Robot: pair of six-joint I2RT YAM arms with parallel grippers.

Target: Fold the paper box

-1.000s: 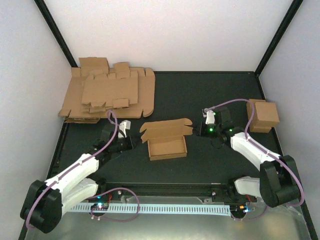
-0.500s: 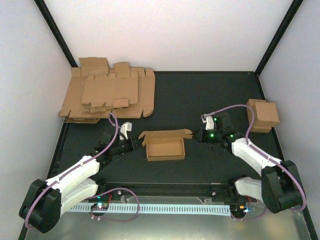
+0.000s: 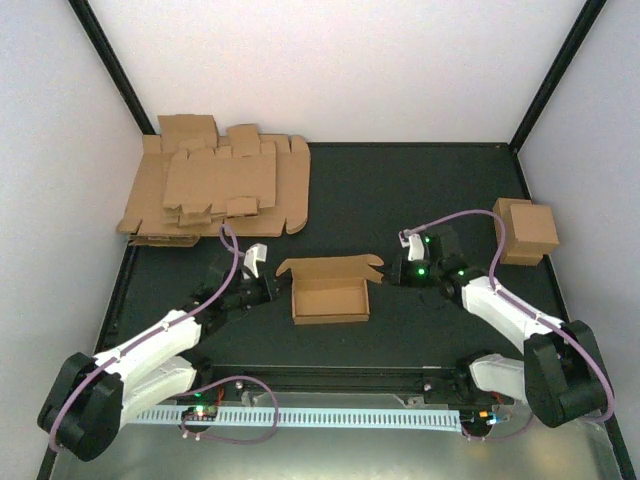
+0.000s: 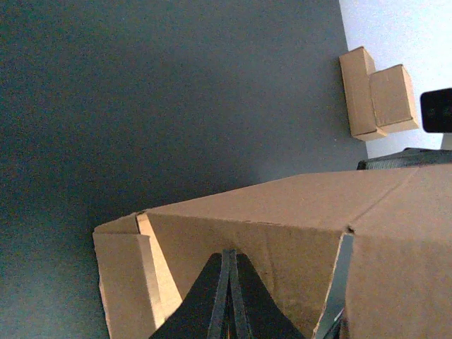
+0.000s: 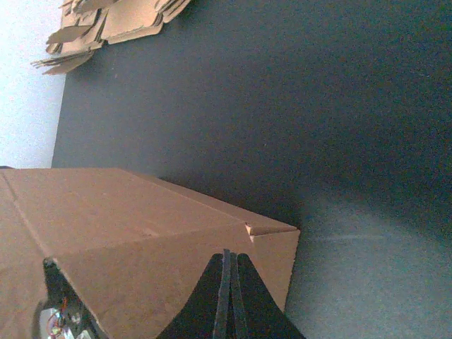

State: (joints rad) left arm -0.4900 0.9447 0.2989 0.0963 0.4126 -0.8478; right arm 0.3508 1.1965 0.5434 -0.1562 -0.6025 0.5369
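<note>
The paper box (image 3: pixel 330 300) sits open-topped in the middle of the dark table, its lid flap (image 3: pixel 330 266) standing up along the far side. My left gripper (image 3: pixel 271 291) is shut, its tips against the box's left wall. My right gripper (image 3: pixel 394 273) is shut too, at the box's right wall. In the left wrist view the closed left gripper (image 4: pixel 229 254) points at the brown box wall (image 4: pixel 282 226) with nothing between its fingers. The right wrist view shows the closed right gripper (image 5: pixel 227 253) against the box's side (image 5: pixel 127 233).
A pile of flat cardboard blanks (image 3: pixel 220 185) lies at the far left; it also shows in the right wrist view (image 5: pixel 113 25). A folded, closed box (image 3: pixel 525 232) stands at the right edge, seen too from the left wrist (image 4: pixel 378 99). Black frame posts rise at the back corners.
Both grippers have closed in on the box from either side. The box has slid slightly nearer and squared up, and its lid flap stands more upright.
</note>
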